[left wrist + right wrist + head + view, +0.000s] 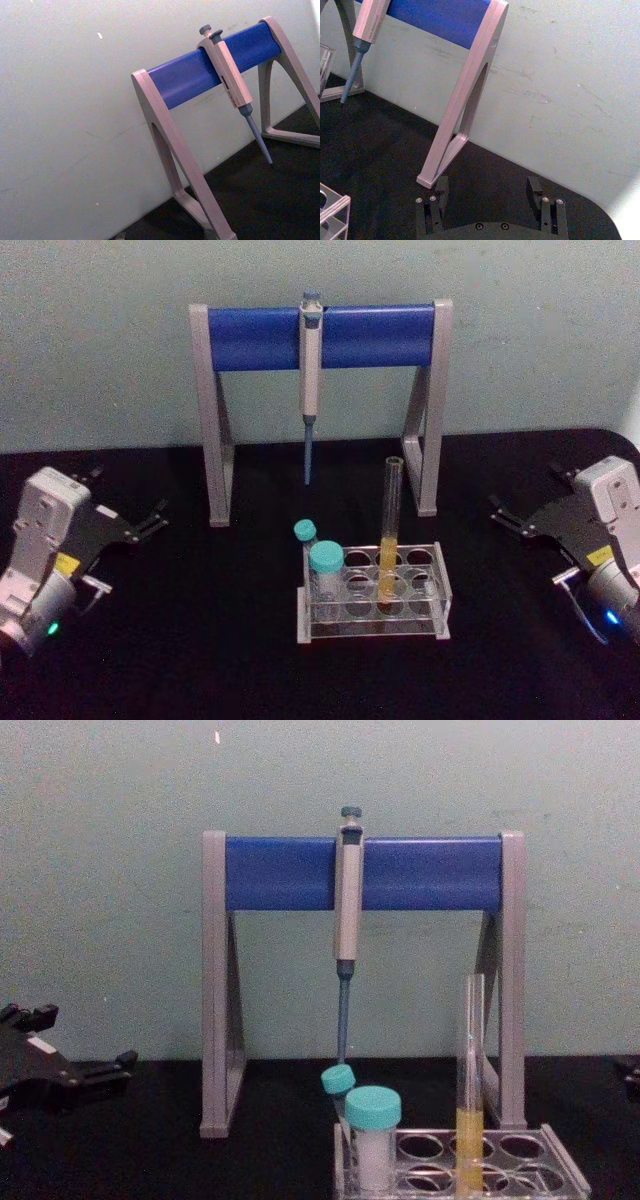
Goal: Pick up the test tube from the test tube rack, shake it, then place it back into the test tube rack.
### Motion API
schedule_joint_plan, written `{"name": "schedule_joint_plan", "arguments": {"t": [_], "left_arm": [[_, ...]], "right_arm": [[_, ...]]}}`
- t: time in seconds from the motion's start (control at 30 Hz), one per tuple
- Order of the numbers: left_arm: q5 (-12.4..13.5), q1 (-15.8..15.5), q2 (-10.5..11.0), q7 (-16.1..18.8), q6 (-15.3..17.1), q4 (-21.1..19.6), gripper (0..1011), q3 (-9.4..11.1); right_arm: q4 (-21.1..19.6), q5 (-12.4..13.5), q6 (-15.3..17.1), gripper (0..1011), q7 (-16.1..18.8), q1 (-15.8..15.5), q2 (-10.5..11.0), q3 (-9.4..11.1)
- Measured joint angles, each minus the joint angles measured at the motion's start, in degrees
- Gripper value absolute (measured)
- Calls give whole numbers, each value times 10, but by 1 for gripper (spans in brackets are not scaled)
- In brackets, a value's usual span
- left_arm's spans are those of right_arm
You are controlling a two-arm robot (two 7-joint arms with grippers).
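So, nothing begun: the test tube (390, 525) stands upright in the test tube rack (441, 585) on the counter (200, 640). My left claw (156, 520) and right claw (500, 513) sit spread, well apart from it. Next I'd reach the right one in, pinching above the liquid (387, 575).

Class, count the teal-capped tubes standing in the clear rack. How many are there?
2. Both are at the left end of the test tube rack: the front capped tube upright, the rear capped tube behind it, tilted. None seems hidden.
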Motion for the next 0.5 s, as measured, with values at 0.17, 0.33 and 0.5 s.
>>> {"name": "schedule_joint_plan", "arguments": {"t": [0.17,0.33,0.5], "left_arm": [[0,0,0,0,0,0,1010,0],[0,0,0,0,0,0,1010,0],[0,0,0,0,0,0,1010,0]], "right_arm": [[0,0,0,1000,0,0,0,0],[0,0,0,1000,0,0,0,0],[0,0,0,1000,2,-2,-1,4]]}}
